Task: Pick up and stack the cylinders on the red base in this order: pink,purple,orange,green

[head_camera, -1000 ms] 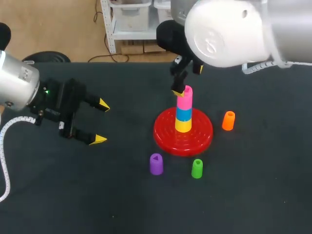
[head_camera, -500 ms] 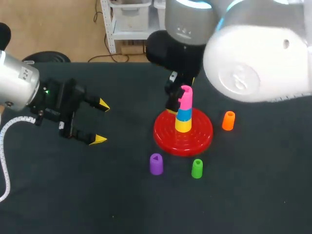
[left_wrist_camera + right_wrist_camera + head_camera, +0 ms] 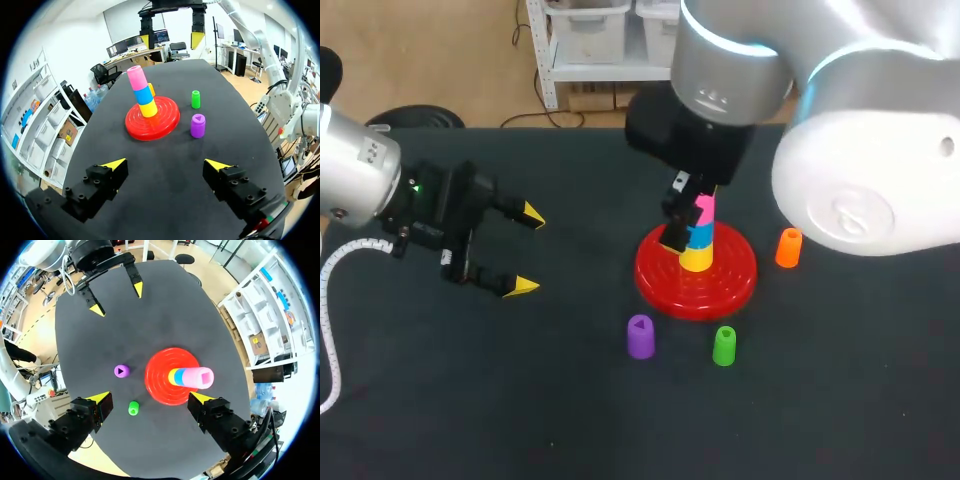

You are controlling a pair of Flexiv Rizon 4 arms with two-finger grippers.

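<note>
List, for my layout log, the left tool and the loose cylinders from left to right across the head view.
In order: left tool → purple cylinder → green cylinder → orange cylinder. The red base spans both purple and green, so it is left out.

A dark, matte tabletop (image 3: 570, 420) is taking up nearly everything below and ahead of the left hand (image 3: 166, 164). Its charcoal covering is looking like flat cloth, with a few pale specks on it. Ahead of that hand the tabletop is running out to a straight far edge, and to either side of the hand it is ending at its long edges. Under the right hand (image 3: 149, 398) the same surface is spreading out wide on all sides. Soft, even light is lying across it, giving a faint grey sheen and only weak, blurred shadows near both hands.
</note>
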